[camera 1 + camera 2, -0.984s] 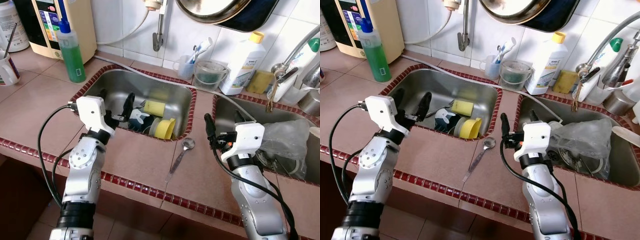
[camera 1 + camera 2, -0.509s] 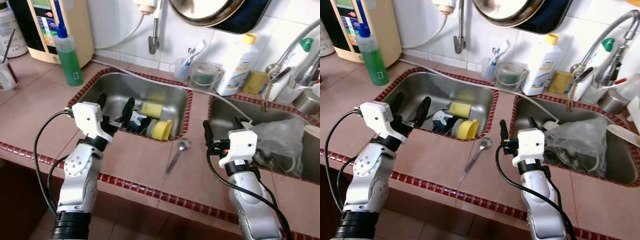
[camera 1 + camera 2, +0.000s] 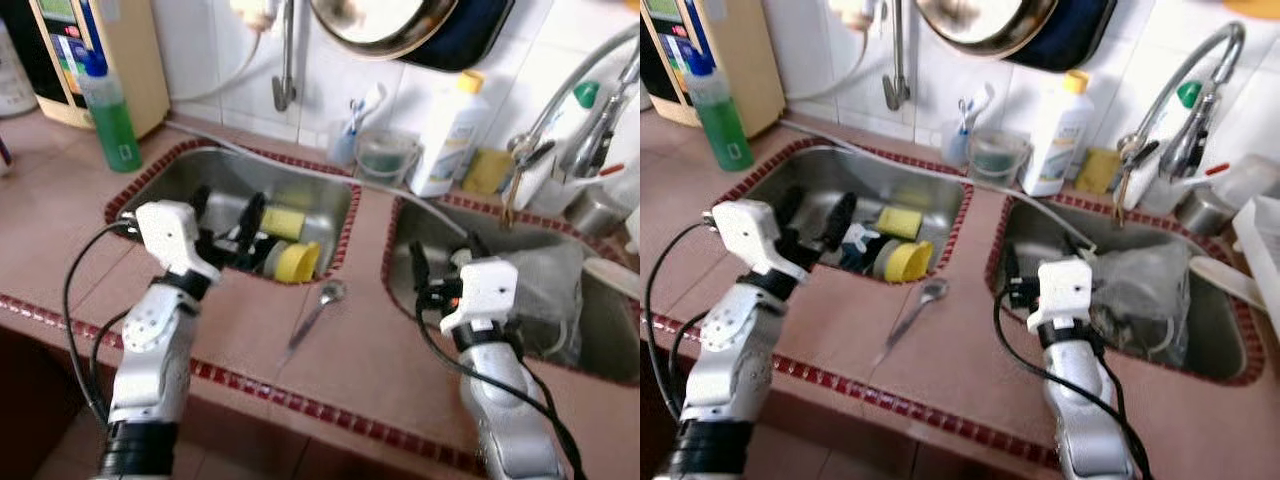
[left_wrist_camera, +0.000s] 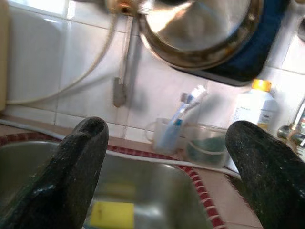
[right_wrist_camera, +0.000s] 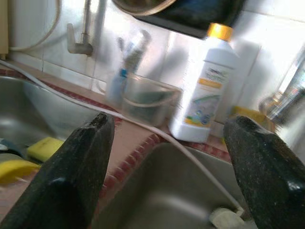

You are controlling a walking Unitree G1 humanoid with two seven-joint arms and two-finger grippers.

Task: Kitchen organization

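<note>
The view has swung right and blurred, so the camera moves; the spoon lies unchanged on the tabletop's strip between the two sinks. The left hand hovers wide open over the left sink's near edge, left of the yellow cup. The right hand, wide and empty, hangs at the right sink's near-left corner. Best to steady first, then descend squarely on the cup.

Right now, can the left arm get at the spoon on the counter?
Probably yes. The spoon lies bare on the tiled counter between the sinks, nothing over it. The left gripper, fingers open, sits over the left sink's near edge, beside it.
</note>
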